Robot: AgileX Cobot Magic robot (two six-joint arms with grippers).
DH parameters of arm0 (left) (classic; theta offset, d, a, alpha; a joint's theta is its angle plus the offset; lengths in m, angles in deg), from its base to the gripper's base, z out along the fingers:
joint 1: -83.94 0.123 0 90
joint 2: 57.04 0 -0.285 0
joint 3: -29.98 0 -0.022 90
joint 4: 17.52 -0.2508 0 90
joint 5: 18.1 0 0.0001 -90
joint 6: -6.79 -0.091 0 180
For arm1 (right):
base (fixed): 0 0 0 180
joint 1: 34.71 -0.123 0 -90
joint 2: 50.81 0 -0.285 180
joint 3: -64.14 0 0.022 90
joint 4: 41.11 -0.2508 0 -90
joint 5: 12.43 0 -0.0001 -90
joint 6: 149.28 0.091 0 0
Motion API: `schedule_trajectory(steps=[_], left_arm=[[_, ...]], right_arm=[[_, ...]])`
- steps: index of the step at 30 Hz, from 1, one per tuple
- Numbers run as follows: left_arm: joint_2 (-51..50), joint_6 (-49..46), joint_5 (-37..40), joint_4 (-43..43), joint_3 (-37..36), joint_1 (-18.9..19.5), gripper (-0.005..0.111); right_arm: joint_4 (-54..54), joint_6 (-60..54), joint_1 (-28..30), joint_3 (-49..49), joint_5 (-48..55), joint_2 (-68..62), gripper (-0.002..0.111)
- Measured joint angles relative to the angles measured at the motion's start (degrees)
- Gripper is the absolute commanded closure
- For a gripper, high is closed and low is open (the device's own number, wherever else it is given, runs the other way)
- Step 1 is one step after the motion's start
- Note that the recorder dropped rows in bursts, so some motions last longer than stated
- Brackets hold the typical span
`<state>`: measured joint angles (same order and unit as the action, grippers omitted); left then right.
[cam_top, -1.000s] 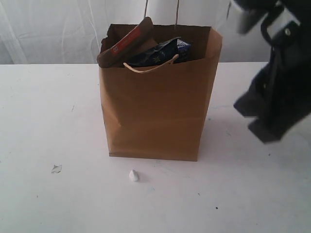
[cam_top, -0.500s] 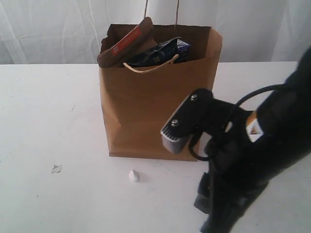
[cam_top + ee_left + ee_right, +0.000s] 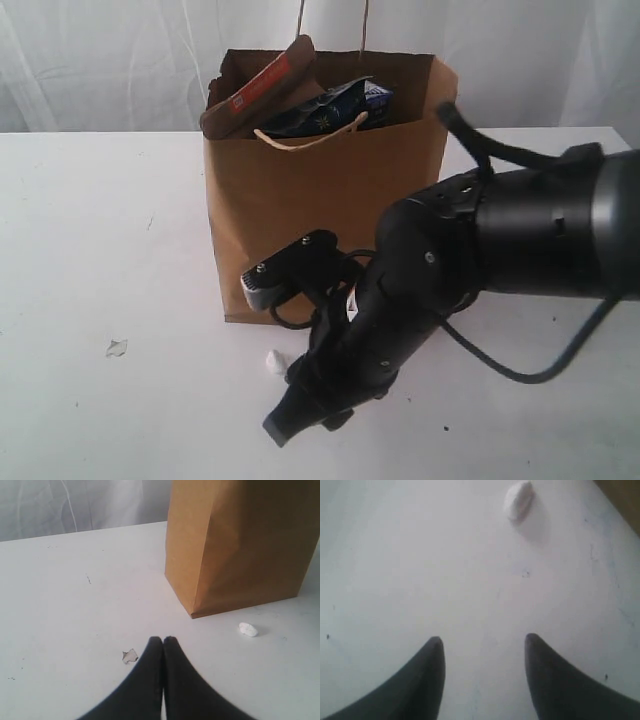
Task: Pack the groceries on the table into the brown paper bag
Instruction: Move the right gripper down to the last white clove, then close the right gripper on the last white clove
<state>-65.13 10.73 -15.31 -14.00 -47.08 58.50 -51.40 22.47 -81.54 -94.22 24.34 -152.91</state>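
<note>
- Tabletop (image 3: 80, 250): one small white item loose on it;
- Bag (image 3: 320, 220): upright, groceries (image 3: 325, 108) poking out; right arm (image 3: 540, 235) crosses low just before it, a swing could topple it;
- Right jaws: part open, empty, near the small white item; reaching down to grab it;
- Left jaws: shut, empty, near a flake (image 3: 129, 655).
</note>
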Motion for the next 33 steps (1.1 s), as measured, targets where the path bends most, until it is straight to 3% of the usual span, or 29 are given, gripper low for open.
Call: schedule_trajectory(steps=[4, 26, 33], left_arm=[[0.0, 0.0, 0.0, 0.0, 0.0, 0.0, 0.107], [0.0, 0.0, 0.0, 0.0, 0.0, 0.0, 0.107], [0.0, 0.0, 0.0, 0.0, 0.0, 0.0, 0.107]], right_arm=[[-0.1, 0.6, 0.0, -2.0, -3.3, -3.6, 0.047], [-0.1, 0.8, 0.0, -10.2, -9.3, -17.5, 0.048], [-0.1, 0.8, 0.0, -10.2, -10.6, -18.1, 0.054]])
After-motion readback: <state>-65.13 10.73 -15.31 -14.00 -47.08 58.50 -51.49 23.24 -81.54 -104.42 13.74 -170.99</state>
